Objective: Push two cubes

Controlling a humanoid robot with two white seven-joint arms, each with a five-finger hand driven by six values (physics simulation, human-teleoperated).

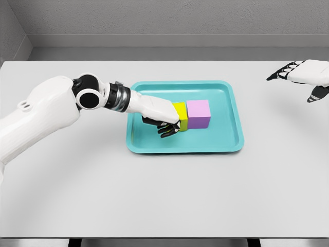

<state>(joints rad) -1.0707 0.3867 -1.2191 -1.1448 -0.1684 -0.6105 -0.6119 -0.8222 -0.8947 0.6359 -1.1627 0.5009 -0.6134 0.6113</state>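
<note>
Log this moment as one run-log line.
left hand: against yellow cube | yellow touches purple cube | both in teal tray | right hand: open, idle

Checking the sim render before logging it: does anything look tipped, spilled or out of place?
Nothing stands out. The yellow cube and purple cube sit flat, side by side in the teal tray, with the left hand against the yellow one. The right hand hovers apart.

Mid-frame, the teal tray (234, 110) is looking like smooth, faintly glossy plastic. The yellow cube (180, 111) and purple cube (198, 113) are showing matt faces. The grey table (164, 195) is appearing smooth and matt.
</note>
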